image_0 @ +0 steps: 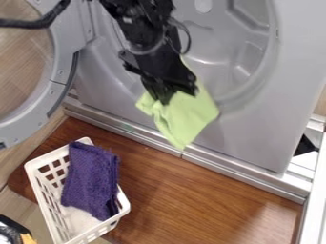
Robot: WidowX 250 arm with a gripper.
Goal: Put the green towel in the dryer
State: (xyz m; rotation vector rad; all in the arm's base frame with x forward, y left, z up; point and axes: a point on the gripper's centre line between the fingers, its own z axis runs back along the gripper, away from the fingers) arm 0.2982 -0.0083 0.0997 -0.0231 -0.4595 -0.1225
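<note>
The end effector (168, 96) pinches the green towel (186, 117), which hangs below it. The dryer opening (219, 57) lies behind and to the upper right; insertion likely requires raising the green towel over the lower rim (246, 91).

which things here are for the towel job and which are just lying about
For the job:
- green towel
- gripper
- dryer, open door

Lying about:
- white basket
- purple cloth
</note>
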